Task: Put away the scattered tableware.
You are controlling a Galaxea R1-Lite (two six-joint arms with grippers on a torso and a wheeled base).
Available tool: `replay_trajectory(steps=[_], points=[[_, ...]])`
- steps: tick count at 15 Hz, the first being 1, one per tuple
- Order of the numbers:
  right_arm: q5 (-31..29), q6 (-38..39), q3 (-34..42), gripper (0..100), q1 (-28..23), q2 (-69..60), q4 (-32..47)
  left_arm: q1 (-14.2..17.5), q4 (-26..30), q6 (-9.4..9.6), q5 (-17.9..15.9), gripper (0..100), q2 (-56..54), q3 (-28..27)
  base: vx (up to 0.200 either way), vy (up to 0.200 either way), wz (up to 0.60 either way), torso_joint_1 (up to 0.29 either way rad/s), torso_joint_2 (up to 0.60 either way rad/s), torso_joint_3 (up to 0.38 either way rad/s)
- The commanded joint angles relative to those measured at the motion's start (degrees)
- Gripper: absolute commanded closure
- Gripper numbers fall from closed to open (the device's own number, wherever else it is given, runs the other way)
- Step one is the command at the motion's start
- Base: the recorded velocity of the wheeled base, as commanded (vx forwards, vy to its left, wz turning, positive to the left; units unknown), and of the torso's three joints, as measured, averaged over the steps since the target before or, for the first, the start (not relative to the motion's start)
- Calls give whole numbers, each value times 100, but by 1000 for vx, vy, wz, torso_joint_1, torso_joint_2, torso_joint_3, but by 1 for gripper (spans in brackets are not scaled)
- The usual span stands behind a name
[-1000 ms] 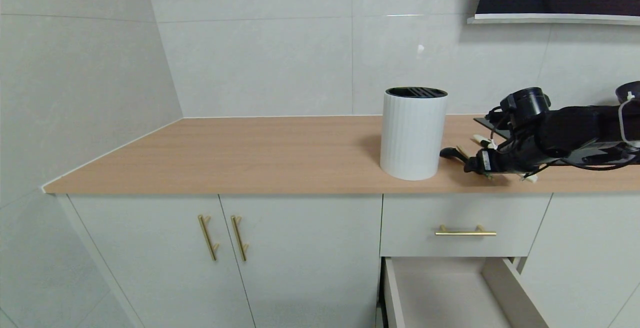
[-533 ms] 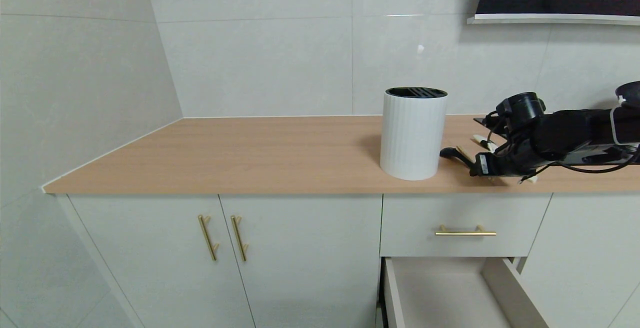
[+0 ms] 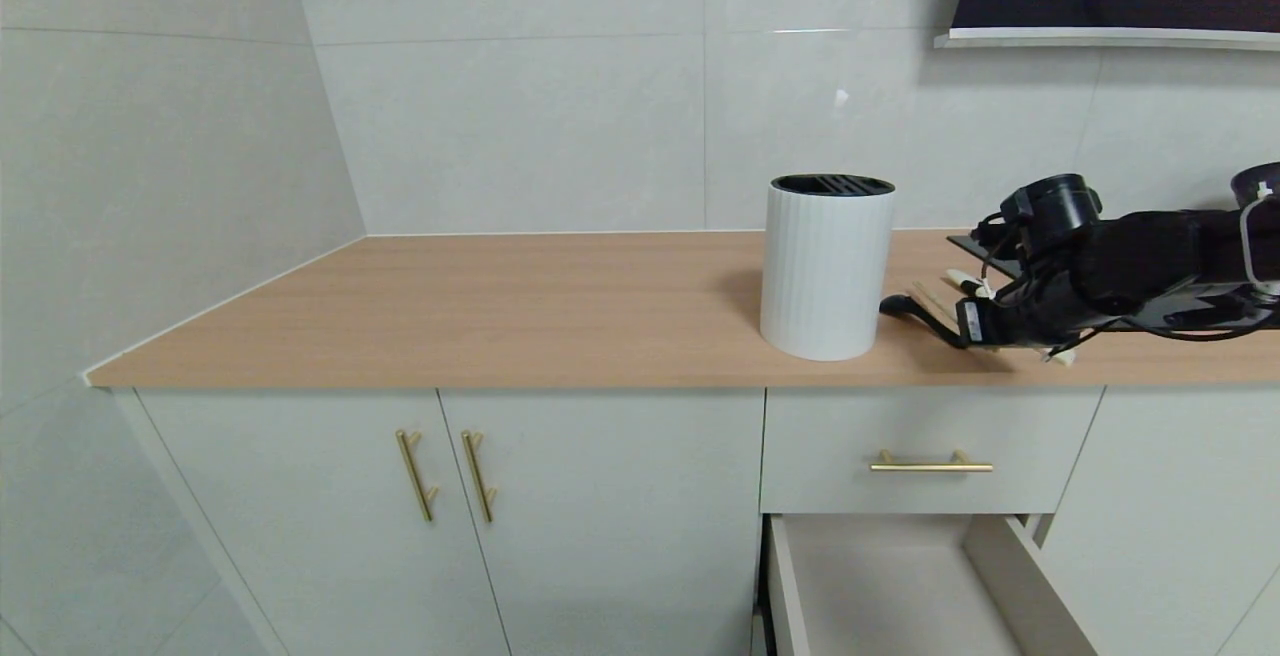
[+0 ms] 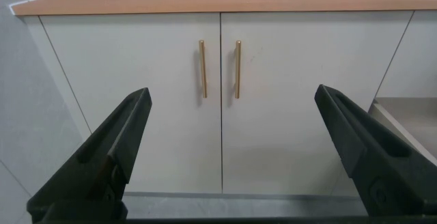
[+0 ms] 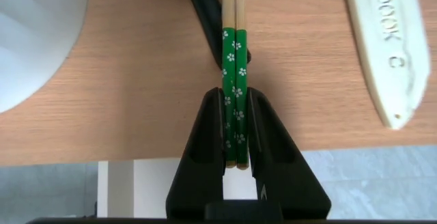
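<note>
Chopsticks (image 5: 234, 46), green-ended pair: pinched in the right claw (image 5: 234, 111) at the surface (image 3: 500, 306), pick-up step in hand; next move likely calls for lifting them upright into the white holder (image 3: 825, 271).

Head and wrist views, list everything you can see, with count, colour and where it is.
holder: one, white with black slotted top, upright on the countertop
chopsticks: one pair, wood with green flowered ends, in the right hand, near the holder
black utensil: one, black, on the countertop alongside the chopsticks
white utensil: one, cream-white, flat on the countertop, apart from the chopsticks
cabinet doors: two, white with gold handles, under the countertop
upper drawer: one, white, shut
lower drawer: one, white, pulled open
left hand: open, facing the cabinet doors
right hand: shut on the chopsticks
</note>
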Motion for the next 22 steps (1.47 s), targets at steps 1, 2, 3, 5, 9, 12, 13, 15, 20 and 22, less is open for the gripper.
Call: replay_trajectory(steps=[1, 2, 3, 5, 9, 12, 13, 15, 20, 22], points=[[1, 42, 296, 100, -2, -447, 3, 1, -1, 0, 2, 0, 2, 0, 0, 0, 0, 0, 0, 0], [19, 42, 726, 100, 7, -887, -14, 1, -1, 0, 2, 0, 2, 0, 0, 0, 0, 0, 0, 0], [27, 50, 964, 100, 7, -1133, -14, 1, -1, 0, 2, 0, 2, 0, 0, 0, 0, 0, 0, 0], [62, 59, 2009, 100, 33, -2346, -23, 1, -1, 0, 2, 0, 2, 0, 0, 0, 0, 0, 0, 0], [871, -29, 3512, 100, 60, -4016, -32, 1, -1, 0, 2, 0, 2, 0, 0, 0, 0, 0, 0, 0], [1179, -310, 3987, 100, 113, -4332, -49, 1, -1, 0, 2, 0, 2, 0, 0, 0, 0, 0, 0, 0], [1170, -310, 4198, 100, 244, -4350, -58, 1, -1, 0, 2, 0, 2, 0, 0, 0, 0, 0, 0, 0], [1196, -380, 4558, 100, 464, -4350, -76, 1, -1, 0, 2, 0, 2, 0, 0, 0, 0, 0, 0, 0], [1187, -424, 5015, 100, 1018, -4244, -629, 1, -1, 0, 2, 0, 2, 0, 0, 0, 0, 0, 0, 0], [1187, -424, 5165, 100, 1106, -4077, -840, 1, -1, 0, 2, 0, 2, 0, 0, 0, 0, 0, 0, 0]])
